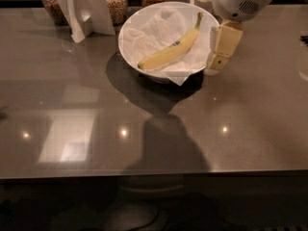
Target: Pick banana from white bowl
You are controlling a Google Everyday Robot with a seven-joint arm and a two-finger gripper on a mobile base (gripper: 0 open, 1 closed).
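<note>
The yellow banana (172,50) lies slantwise in the white bowl (130,47), on crumpled white paper, stem pointing to the upper right, with a small dark blue sticker at mid-length. The bowl stands at the back middle of the grey table. My gripper (220,49) hangs from the white arm at the top right, just beside the bowl's right rim and higher than it. It holds nothing and does not touch the banana.
Glass jars of grain (115,1) stand along the back edge behind the bowl. A white folded card stand (82,8) is at the back left. The grey table (144,129) stretches toward the front edge, with light reflections on it.
</note>
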